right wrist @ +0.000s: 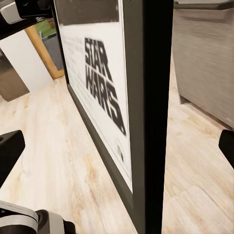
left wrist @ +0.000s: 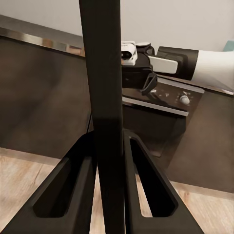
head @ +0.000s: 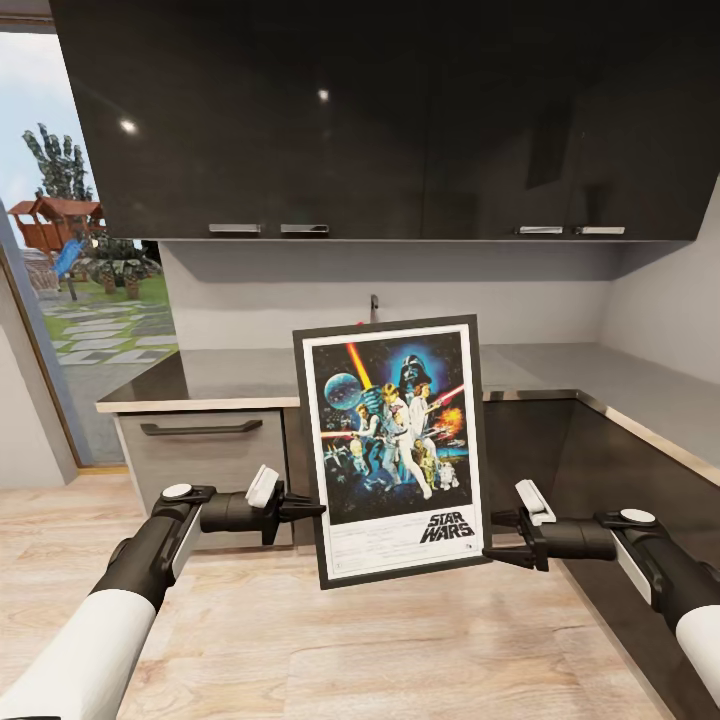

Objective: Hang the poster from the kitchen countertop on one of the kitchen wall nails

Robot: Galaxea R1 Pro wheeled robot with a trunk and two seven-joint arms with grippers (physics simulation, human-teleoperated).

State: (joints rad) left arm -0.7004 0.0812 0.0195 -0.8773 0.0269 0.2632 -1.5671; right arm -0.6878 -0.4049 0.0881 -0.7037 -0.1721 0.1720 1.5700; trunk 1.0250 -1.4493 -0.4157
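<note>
Before us hang the dark glossy wall cabinets (head: 380,120), and below them the kitchen countertop (head: 230,380) runs as a grey L-shaped slab, turning toward us along the right side. A tap (head: 374,306) stands at its back edge, and a grey drawer front (head: 200,455) with a dark handle sits under its left end. Pale wood floor (head: 380,650) spreads beneath our arms; at far left a window shows a garden.

The poster (head: 395,448) is off the counter — we hold it upright in the air in front of the cabinets, slightly tilted, its "STAR WARS" logo near the lower right corner. Our left gripper (head: 312,508) meets its left edge low down, and the left wrist view shows both fingers (left wrist: 73,187) closed against the thin black frame (left wrist: 105,97). Our right gripper (head: 492,537) reaches the lower right edge; there its fingers (right wrist: 9,148) stand wide apart on either side of the frame, not touching it.
</note>
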